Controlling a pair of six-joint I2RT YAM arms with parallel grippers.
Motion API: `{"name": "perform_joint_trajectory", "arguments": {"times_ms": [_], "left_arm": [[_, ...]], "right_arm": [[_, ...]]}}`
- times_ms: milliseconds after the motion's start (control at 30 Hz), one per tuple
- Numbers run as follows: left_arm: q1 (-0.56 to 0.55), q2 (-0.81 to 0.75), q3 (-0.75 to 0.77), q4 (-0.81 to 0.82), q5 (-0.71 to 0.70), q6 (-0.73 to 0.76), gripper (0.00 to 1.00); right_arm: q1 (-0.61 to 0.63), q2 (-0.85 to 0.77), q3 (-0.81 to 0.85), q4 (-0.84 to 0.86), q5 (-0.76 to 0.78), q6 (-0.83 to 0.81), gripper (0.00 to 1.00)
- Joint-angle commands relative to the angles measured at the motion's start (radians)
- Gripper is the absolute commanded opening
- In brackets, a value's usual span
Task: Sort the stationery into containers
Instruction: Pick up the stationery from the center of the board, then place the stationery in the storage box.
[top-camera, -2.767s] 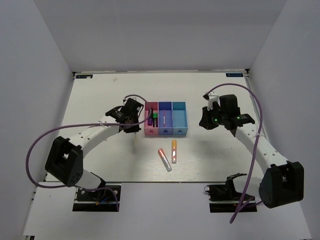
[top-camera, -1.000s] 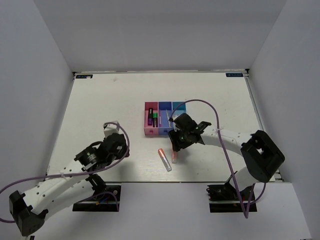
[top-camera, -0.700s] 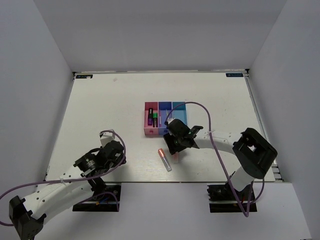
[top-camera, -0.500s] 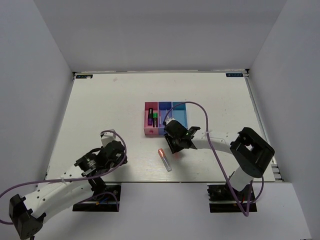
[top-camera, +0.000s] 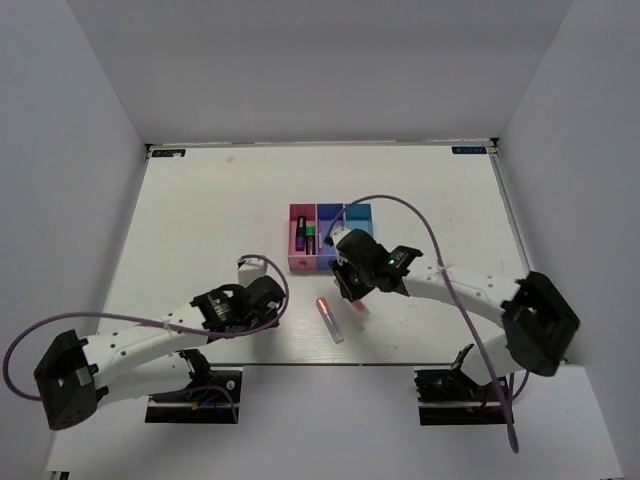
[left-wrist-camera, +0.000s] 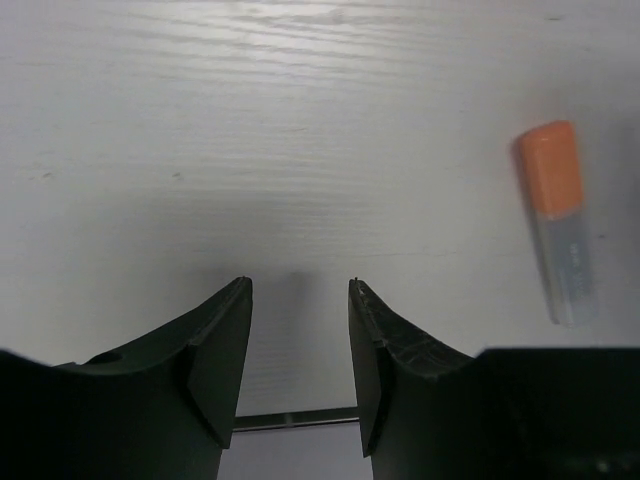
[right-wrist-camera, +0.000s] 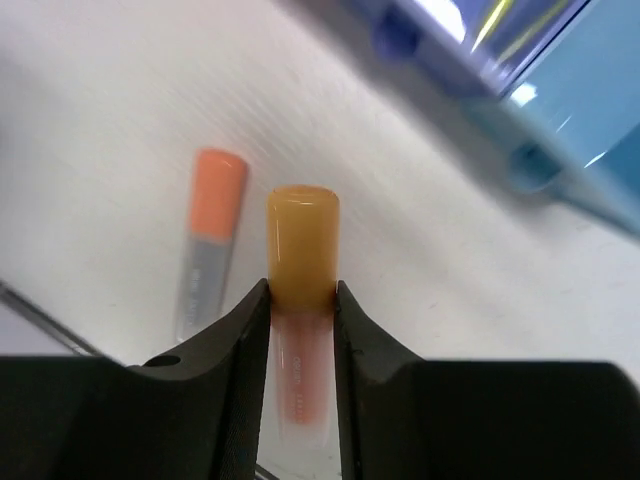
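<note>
Trouble could come if the orange pen (right-wrist-camera: 302, 235), pinched between the fingers of the right gripper (right-wrist-camera: 300, 295) near the bins, slips out or bumps a wall and drops on the table (top-camera: 200, 220). The left gripper (left-wrist-camera: 300, 290) hangs spread and empty close to the red pen (left-wrist-camera: 555, 215) and might knock it away. I count three bins, a pink bin (top-camera: 299, 264), a blue bin (top-camera: 330, 211) and a teal bin (top-camera: 360, 213), with two pens in the pink bin, one loose and one held; the blue bin is partly hidden.

There's the left gripper (left-wrist-camera: 300, 300) hanging low, fingers (left-wrist-camera: 215, 370) apart; the right gripper (right-wrist-camera: 302, 300) pinches the orange marker (right-wrist-camera: 302, 235), arm reaching inward.
</note>
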Motion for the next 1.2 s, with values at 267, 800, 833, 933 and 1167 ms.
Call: {"name": "perform_joint_trajectory", "arguments": {"times_ms": [267,800,833,933,1167], "left_arm": [[-0.061,0.373,0.236,0.267,0.085,-0.101,0.61],[-0.095,0.522,0.317,0.314,0.077,-0.136,0.64],[-0.096,0.528,0.322,0.307,0.073,-0.136,0.64],[-0.096,0.551,0.340,0.290,0.070,-0.144,0.64],[-0.102,0.609,0.368,0.259,0.084,-0.185,0.64]], "right_arm": [[-0.081,-0.174,0.117,0.226,0.401,-0.142,0.00],[-0.256,0.216,0.342,0.321,0.364,0.074,0.08],[-0.267,0.225,0.353,0.310,0.355,0.084,0.15],[-0.286,0.256,0.364,0.265,0.299,0.101,0.38],[-0.319,0.231,0.344,0.241,0.237,0.115,0.51]]}}
